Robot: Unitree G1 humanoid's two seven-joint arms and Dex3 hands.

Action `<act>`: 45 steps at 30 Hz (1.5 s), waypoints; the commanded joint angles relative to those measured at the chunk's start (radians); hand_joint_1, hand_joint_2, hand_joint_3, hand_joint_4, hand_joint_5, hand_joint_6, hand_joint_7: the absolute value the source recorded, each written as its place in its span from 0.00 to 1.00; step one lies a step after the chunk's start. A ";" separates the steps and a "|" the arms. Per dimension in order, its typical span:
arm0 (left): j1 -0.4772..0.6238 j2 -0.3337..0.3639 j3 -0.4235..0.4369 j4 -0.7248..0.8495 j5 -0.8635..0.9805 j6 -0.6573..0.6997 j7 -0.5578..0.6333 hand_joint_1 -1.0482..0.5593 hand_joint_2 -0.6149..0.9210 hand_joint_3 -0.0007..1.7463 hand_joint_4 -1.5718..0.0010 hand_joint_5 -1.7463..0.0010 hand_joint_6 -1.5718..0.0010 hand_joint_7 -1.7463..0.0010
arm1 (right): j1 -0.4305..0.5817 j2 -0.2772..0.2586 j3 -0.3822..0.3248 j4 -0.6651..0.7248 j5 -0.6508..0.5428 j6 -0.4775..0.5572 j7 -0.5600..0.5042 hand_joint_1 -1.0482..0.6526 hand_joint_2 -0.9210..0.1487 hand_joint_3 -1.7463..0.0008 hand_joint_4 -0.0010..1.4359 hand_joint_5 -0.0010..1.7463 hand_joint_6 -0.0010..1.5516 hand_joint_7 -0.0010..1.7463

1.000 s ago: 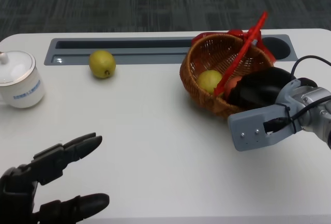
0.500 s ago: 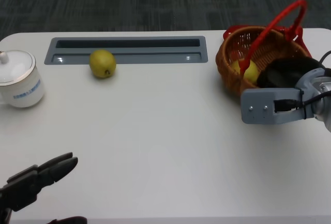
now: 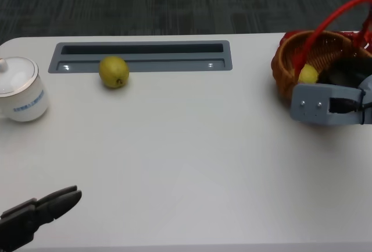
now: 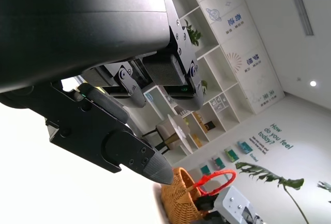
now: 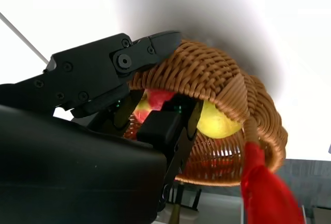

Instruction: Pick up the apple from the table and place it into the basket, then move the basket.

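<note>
Fruit sits inside the basket — right hand clamps its rim, moving it; left hand idle, fingers apart.

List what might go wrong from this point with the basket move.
1. The basket sits near the table's right edge, partly out of the head view; pushed farther, it might slide off.
2. The right robot hand grips only the wicker rim, fingers inside and outside, so the basket may tilt and the fruit could roll or spill.
3. The red handle stands free and could snag the forearm.
</note>
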 commanded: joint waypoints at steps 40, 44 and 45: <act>-0.188 0.028 -0.079 0.106 -0.071 -0.001 -0.092 0.32 0.87 0.00 0.46 1.00 0.43 1.00 | 0.100 -0.187 -0.228 -0.063 0.233 -0.332 0.149 0.05 0.11 1.00 0.20 0.03 0.15 0.02; -0.208 0.030 -0.074 0.122 -0.069 -0.003 -0.100 0.32 0.87 0.00 0.46 1.00 0.43 1.00 | 0.153 -0.209 -0.258 -0.093 0.274 -0.403 0.156 0.08 0.12 1.00 0.26 0.03 0.21 0.02; -0.215 0.031 -0.074 0.126 -0.068 -0.003 -0.102 0.32 0.87 0.00 0.46 1.00 0.43 1.00 | 0.168 -0.216 -0.263 -0.105 0.283 -0.425 0.154 0.10 0.12 1.00 0.28 0.03 0.22 0.02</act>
